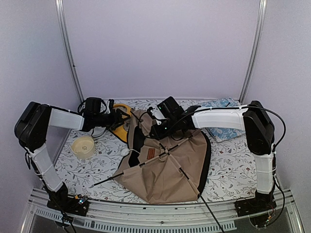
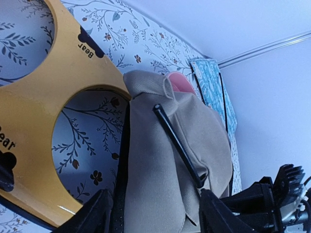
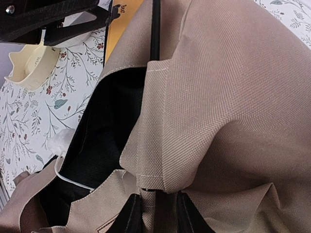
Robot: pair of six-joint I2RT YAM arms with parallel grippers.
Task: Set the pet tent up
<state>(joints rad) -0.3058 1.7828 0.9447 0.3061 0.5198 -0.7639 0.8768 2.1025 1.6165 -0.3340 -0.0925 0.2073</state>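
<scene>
White floral surface carries tan canvas pet tent w/ thin black poles, slumped just right of yellow double-bowl feeder, touching it. R tool closing on tent seam; L tool straddles tent corner beside feeder, grip can't tell.

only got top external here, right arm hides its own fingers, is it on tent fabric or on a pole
Observer: Fabric. In the right wrist view the right gripper is closing on a stitched tan fold of the pet tent, jaws nearly together. Whether a pole runs inside that fold, I cannot tell.
Operator: and the left one, closed on anything
Observer: No. The left gripper stands open, fingers on either side of a tent corner, with a black pole lying across that corner.
</scene>
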